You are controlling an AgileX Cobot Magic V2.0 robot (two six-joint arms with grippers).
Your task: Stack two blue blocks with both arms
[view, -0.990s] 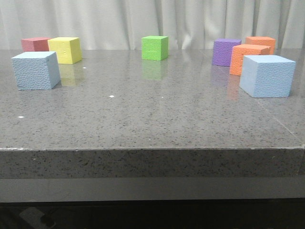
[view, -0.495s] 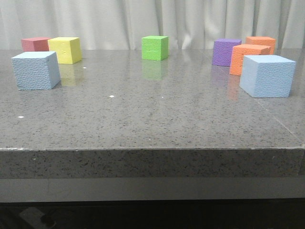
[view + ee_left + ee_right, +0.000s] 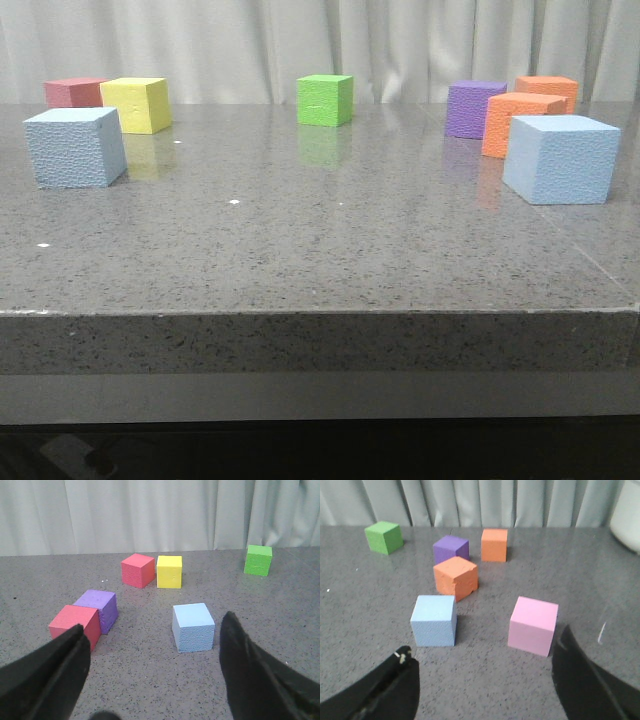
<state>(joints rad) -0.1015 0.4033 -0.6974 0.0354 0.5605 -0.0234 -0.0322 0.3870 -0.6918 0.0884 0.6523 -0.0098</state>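
One blue block sits at the surface's left, near the yellow cube; the other blue block sits far right, beside an orange cube. Left fingers and right fingers are spread wide, holding nothing.

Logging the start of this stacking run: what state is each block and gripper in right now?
Left blue block: flat on the table, unstacked, not gripped.
Right blue block: flat on the table, unstacked, not gripped.
Left gripper: open, holding nothing.
Right gripper: open, holding nothing.
Green block: upright, standing alone.
Pink block: resting on the table, untouched.
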